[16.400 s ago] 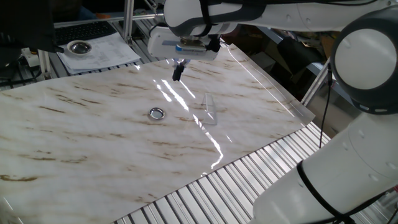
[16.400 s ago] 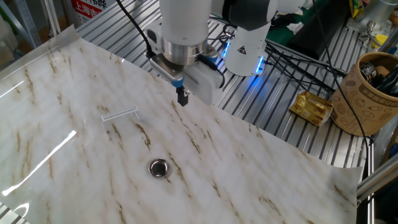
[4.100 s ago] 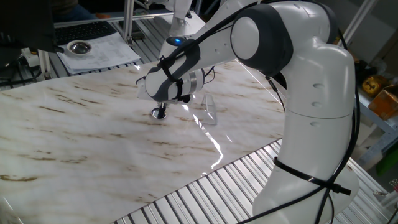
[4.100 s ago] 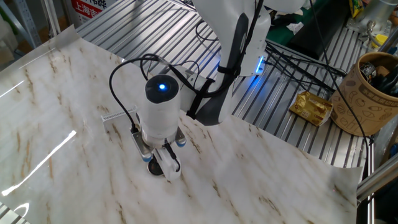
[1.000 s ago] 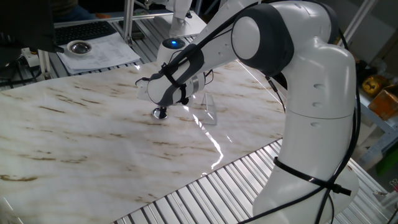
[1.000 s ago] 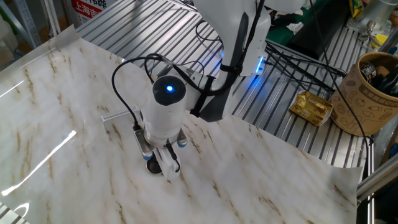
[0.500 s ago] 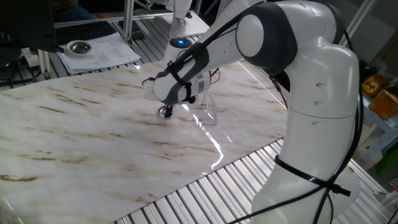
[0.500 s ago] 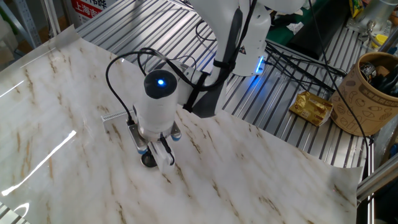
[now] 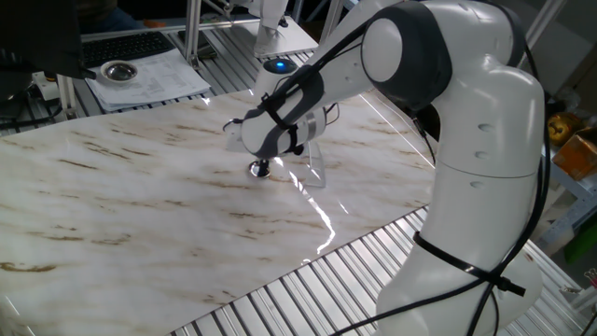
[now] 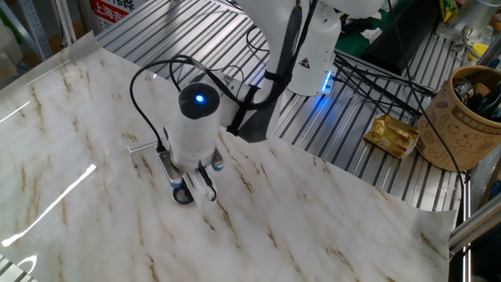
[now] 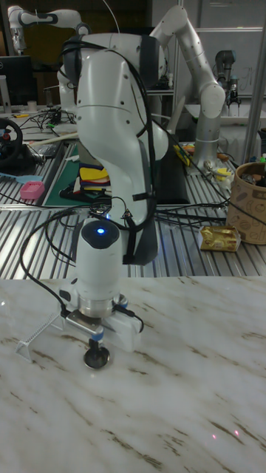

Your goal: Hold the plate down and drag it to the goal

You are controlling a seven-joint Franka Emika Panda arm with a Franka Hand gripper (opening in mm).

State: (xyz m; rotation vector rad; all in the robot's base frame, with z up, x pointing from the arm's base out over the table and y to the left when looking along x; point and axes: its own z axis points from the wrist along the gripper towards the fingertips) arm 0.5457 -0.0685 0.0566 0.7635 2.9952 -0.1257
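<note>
The plate (image 9: 256,171) is a tiny shiny silver disc lying flat on the marble-patterned tabletop (image 9: 140,215). My gripper (image 9: 263,167) stands upright over it, fingers shut together, with the dark tip pressed onto the disc's centre. The other fixed view shows the plate (image 10: 182,197) peeking out under the gripper (image 10: 186,191), and the tall fixed view shows the plate (image 11: 97,359) directly below the gripper (image 11: 96,344). The goal (image 9: 315,164), a clear rectangle with pale edges, lies a short way to the right of the plate. My wrist partly hides the goal (image 10: 142,146).
A larger metal dish (image 9: 118,70) sits on papers beyond the table's far left corner. A brown tub (image 10: 468,117) and a gold packet (image 10: 394,135) rest on the slatted metal bench beside the table. The near table edge (image 9: 308,261) borders metal slats.
My gripper has slid the plate across the tabletop toward the goal, rightward in one fixed view and leftward in the other. The fingers stay shut and pressed on the disc.
</note>
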